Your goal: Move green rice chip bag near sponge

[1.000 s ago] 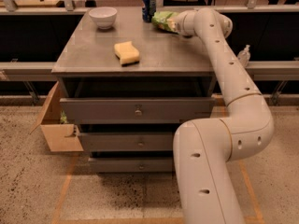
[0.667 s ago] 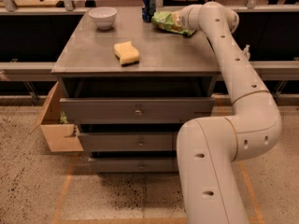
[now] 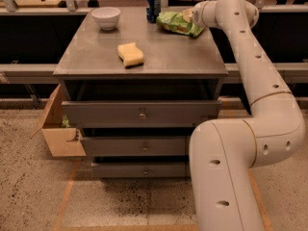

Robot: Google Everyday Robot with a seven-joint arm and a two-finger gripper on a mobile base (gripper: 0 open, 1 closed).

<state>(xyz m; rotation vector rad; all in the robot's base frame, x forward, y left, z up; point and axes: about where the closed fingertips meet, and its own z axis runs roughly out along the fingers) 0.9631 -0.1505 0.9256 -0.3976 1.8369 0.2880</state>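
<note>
Little of the job shows as done: the green chip bag (image 3: 179, 23) lies at the upper right of the cabinet top (image 3: 168, 61), well apart from the sponge (image 3: 130, 54), which sits lower and further left, near the middle of that grey surface. The gripper (image 3: 193, 16) is at the bag's right end, in the upper right of the frame. It meets the bag there, but the wrist of the white arm (image 3: 255, 66) hides the fingertips, so how its jaws are moving cannot be told, though it does not look clamped on the bag. By my reading the reach is made and the grasp is still to come. What is left is the grasp and the whole carry: bring the bag down and left across the bare metal and set it just beside the sponge.

The bag looks puffy and crinkled, shiny light green with pale and reddish print, and clearly wider than the sponge. Its left end lies just beside the blue can (image 3: 153, 6), perhaps touching it. Such a slack, air-filled bag will likely sag and slip in a pinch. The white bowl (image 3: 106, 17) stands at the upper left, away from the path
</note>
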